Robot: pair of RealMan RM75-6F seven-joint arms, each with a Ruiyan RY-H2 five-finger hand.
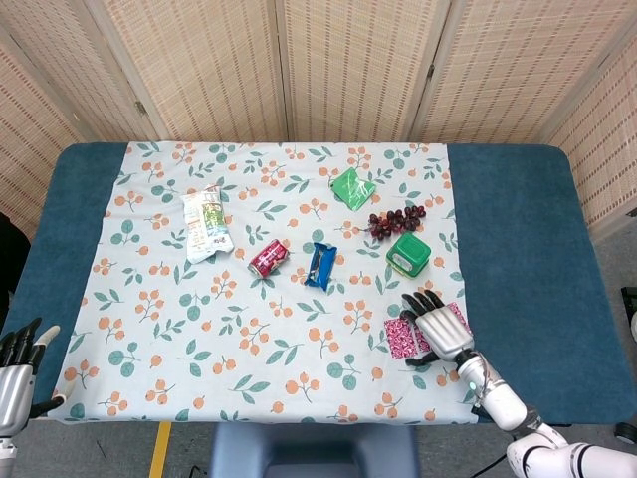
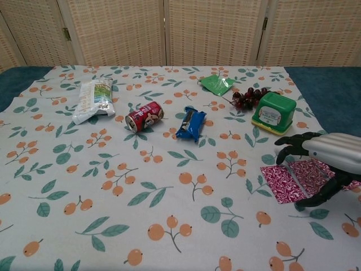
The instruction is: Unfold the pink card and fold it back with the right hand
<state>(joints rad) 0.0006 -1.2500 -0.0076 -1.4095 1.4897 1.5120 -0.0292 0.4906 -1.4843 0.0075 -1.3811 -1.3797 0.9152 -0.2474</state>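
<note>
The pink patterned card (image 1: 400,337) (image 2: 282,183) lies unfolded and flat on the floral cloth at the near right. My right hand (image 1: 436,325) (image 2: 318,159) hovers over the card's middle and right panels, fingers spread, thumb curled under toward the card's near edge. The left panel, much of the middle one and a strip at the right show. I cannot tell whether the fingers touch the card. My left hand (image 1: 18,363) hangs open off the table's near left corner, holding nothing.
A green box (image 1: 408,254) (image 2: 274,112) stands just beyond the card, with dark grapes (image 1: 394,219) and a green packet (image 1: 352,186) behind it. A blue wrapper (image 1: 319,264), a red can (image 1: 268,257) and a white snack bag (image 1: 205,222) lie further left.
</note>
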